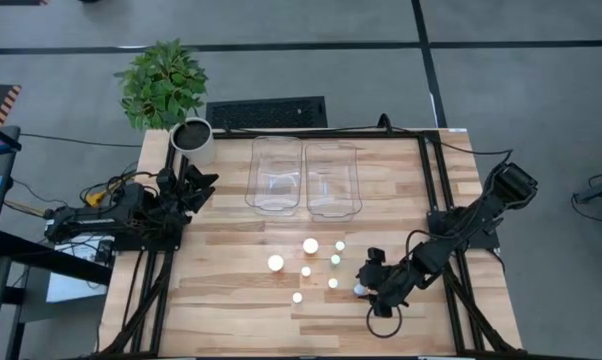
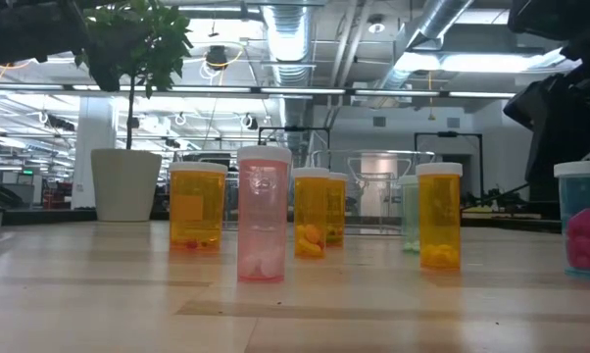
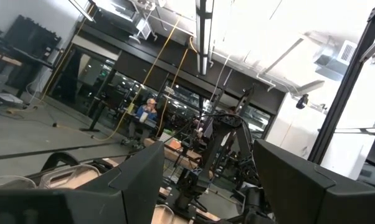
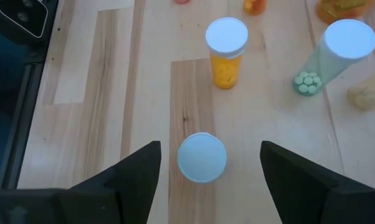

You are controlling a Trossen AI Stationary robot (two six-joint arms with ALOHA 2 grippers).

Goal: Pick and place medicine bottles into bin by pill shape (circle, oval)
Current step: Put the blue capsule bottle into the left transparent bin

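Several medicine bottles with white caps stand upright on the wooden table, around its near middle. In the low view they show orange, pink and green bodies. My right gripper is open and points down over a bluish bottle with pink pills. In the right wrist view its fingers stand on either side of that bottle's white cap without touching it. My left gripper waits open at the table's far left, empty.
Two clear plastic bins stand side by side at the table's far middle. A white pot with a green plant stands at the far left corner. An orange bottle and a green one stand just beyond the right gripper.
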